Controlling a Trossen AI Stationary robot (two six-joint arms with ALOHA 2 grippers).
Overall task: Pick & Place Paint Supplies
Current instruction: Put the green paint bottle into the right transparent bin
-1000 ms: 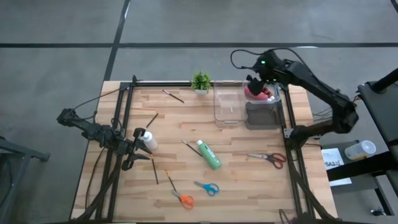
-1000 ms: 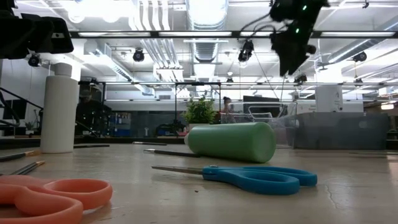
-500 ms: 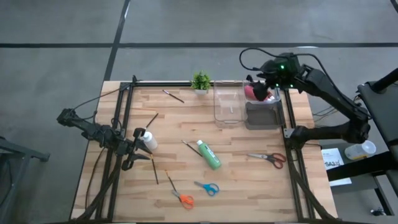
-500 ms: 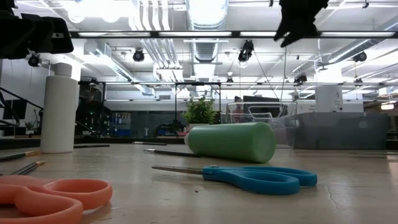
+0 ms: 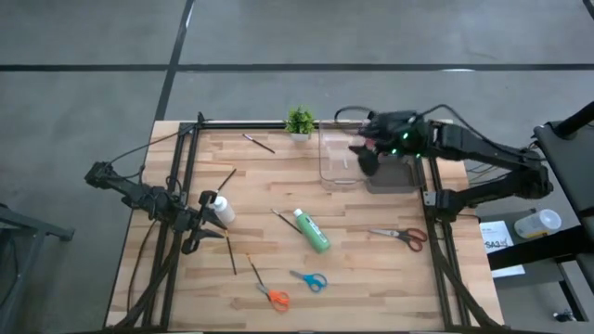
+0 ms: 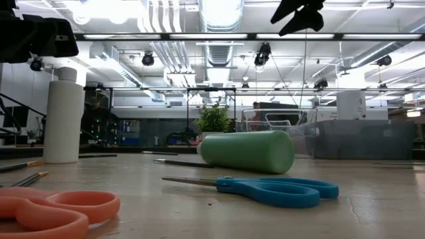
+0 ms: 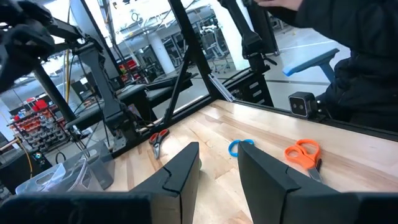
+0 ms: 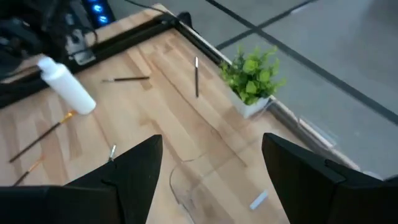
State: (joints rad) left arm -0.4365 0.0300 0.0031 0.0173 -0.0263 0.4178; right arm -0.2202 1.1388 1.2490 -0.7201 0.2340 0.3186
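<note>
A green squeeze bottle (image 5: 312,230) lies on its side mid-table, also in the low view (image 6: 246,151). A white bottle (image 5: 221,210) stands upright in the low view (image 6: 63,114), just beside my left gripper (image 5: 200,234), which is open and empty near the table's left edge. Thin dark brushes (image 5: 259,142) (image 5: 230,252) lie scattered on the wood. My right gripper (image 8: 211,180) is open and empty, hovering high over the clear container (image 5: 341,153). The pink-red and brown bottles do not show plainly.
A grey bin (image 5: 390,174) sits right of the clear container, partly under my right arm. A small potted plant (image 5: 299,121) stands at the far edge. Blue scissors (image 5: 309,280), orange scissors (image 5: 273,296) and red-handled scissors (image 5: 399,237) lie toward the near side.
My right gripper has risen from above the grey bin and swung toward the table's left, ending over the clear container. The pink-red thing seen at the bin under it earlier is now covered by the arm. The left arm has kept still.
</note>
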